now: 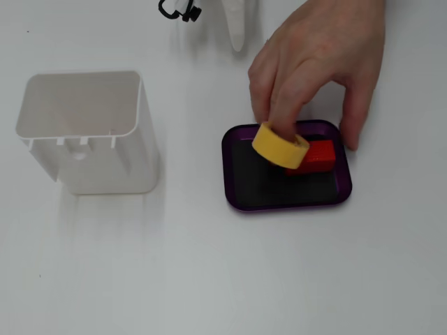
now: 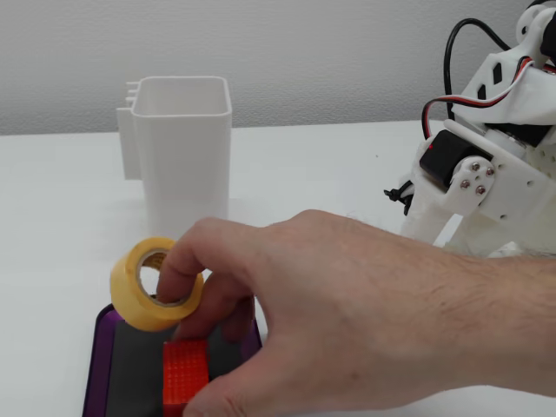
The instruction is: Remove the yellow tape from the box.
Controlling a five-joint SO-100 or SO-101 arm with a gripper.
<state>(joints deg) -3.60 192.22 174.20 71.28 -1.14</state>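
A person's hand holds the yellow tape, tilted, a little above the box, over its middle and beside the red block. In the other fixed view the yellow tape hangs on a finger above the box, at the far end of the red block. My gripper points down at the top edge of the fixed view from above, well apart from the box. Only one white finger shows there, and the hand hides the fingertips in the other view.
A tall white container stands open-topped left of the box; it also shows behind the box. The white arm with black and red cables stands at the right. A black cable clip lies near the gripper.
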